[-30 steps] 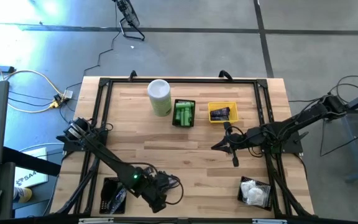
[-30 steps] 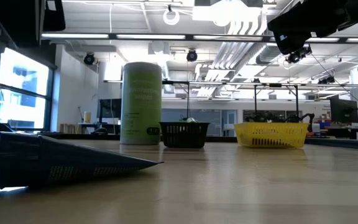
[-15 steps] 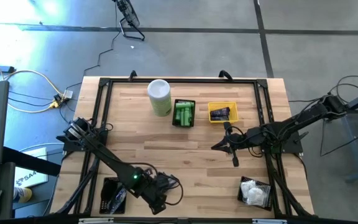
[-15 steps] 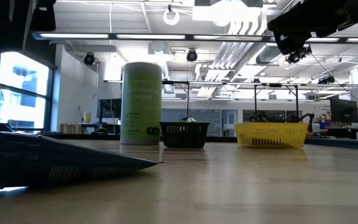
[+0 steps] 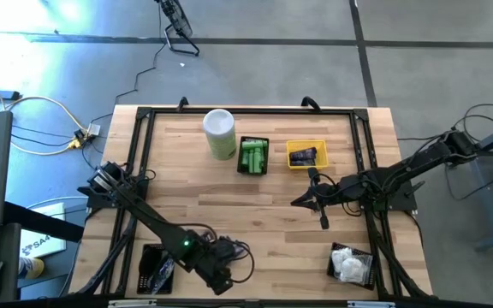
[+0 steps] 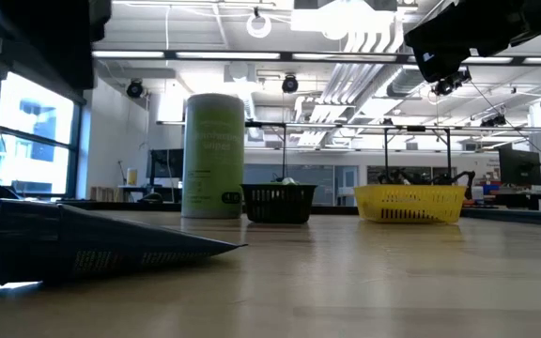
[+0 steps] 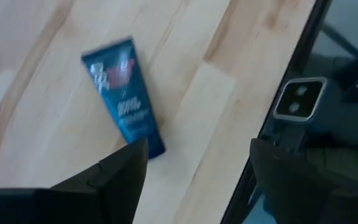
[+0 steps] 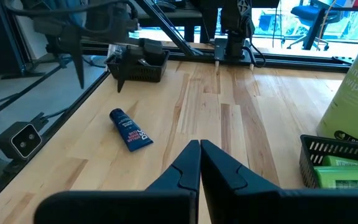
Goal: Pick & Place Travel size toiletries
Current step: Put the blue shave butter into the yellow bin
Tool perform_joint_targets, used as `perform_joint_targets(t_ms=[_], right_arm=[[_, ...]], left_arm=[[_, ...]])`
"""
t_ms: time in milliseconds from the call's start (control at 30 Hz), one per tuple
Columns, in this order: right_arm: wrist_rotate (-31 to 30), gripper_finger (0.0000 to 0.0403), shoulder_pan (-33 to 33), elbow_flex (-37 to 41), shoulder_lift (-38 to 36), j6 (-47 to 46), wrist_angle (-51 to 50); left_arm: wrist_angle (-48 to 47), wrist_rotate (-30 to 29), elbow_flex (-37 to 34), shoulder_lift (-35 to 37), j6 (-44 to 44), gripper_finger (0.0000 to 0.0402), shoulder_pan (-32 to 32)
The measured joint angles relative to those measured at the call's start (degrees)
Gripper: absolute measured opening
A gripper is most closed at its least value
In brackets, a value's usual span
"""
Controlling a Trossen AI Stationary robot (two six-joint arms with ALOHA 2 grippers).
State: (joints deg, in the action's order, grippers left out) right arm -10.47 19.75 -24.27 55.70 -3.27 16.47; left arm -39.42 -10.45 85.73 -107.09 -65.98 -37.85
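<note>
- Tube lies flat on the table near its front edge, just ahead of the left hand, whose fingers stand spread apart with nothing between them; the tube is free, not gripped.
- Edge risk: the tube rests close to the dark frame rail along the table's side, so a nudge from a descending finger could, I judge, slide it toward or under the rail, where a grasp is harder.
- Angle risk: the tube lies slanted across the line between the left hand's fingers, and if the hand comes down without turning to match, the fingers may pinch it lengthwise or clip its cap end and spin it away.
- Soft-body risk: a tube like this probably squashes and is slick, so a grip near the crimped tail could let it slip out on the lift.
- Sorting risk: the yellow basket, the black basket with green bottles, another black basket at the front left and a basket of white packets at the front right all stand on the table; dropping the tube in the wrong one is a plausible slip.
- Reach risk: the right hand hovers clenched and empty above mid-table, and the tall canister stands beside the baskets, so a carry across could brush either.
</note>
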Motion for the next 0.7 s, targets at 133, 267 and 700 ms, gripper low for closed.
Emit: perform_joint_targets(t_ms=[133,267,700], right_arm=[[0.03,0.0005,0.0,0.0,0.0,0.0,0.0],[0.03,0.0005,0.0,0.0,0.0,-0.31,0.0],[0.01,0.0005,0.0,0.0,-0.02,-1.44,-0.05]], left_arm=[[2.49,-5.25,0.0,0.0,0.31,0.028,-0.02],[1.06,-5.63,0.0,-0.13,-7.57,0.028,0.47],[1.3,4.13,-0.04,-6.29,-7.53,0.028,1.68]])
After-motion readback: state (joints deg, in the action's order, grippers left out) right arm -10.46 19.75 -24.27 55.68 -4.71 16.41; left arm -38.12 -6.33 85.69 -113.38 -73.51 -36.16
